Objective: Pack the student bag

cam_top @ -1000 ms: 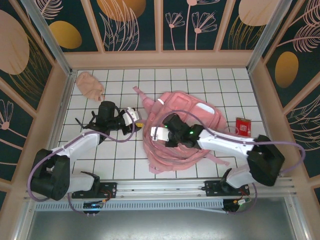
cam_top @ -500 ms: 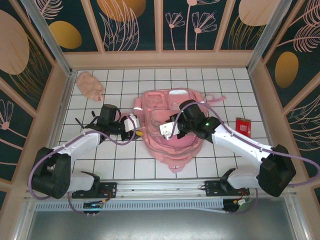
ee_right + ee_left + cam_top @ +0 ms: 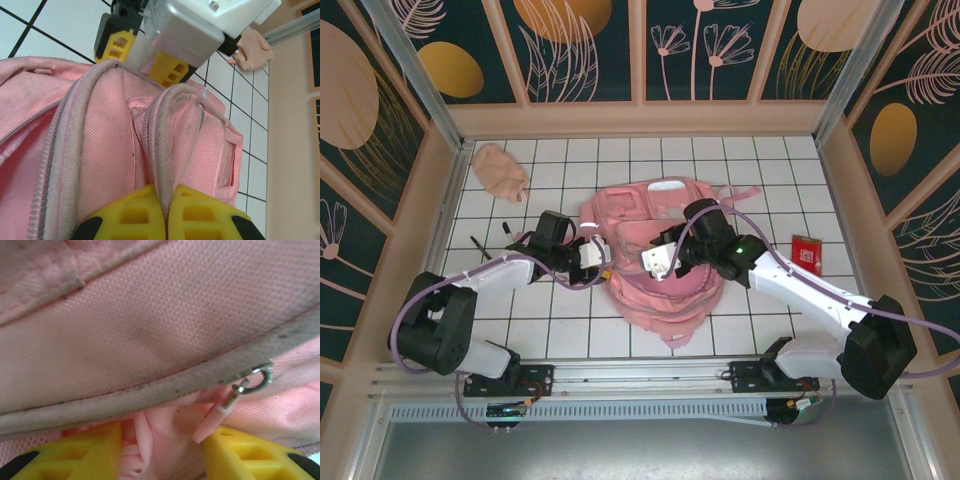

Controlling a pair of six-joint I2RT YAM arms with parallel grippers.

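Note:
The student bag, a soft pink backpack with a whitish patch at its far end, lies in the middle of the tiled table. My right gripper is over its centre, shut on a grey piped seam of the bag and holding that fold up. My left gripper presses against the bag's left edge. Its yellow fingers stand apart, with pink fabric and a pink zip pull between them. The pull rests against the right finger.
A small peach cloth pouch lies at the far left corner. A red flat packet sits right of the bag. A thin dark stick lies beside the left arm. Wooden walls ring the table.
The right gripper has pulled the bag left and towards the table's middle, turning it so its patch faces the far side. The left gripper has moved right up to the bag's edge.

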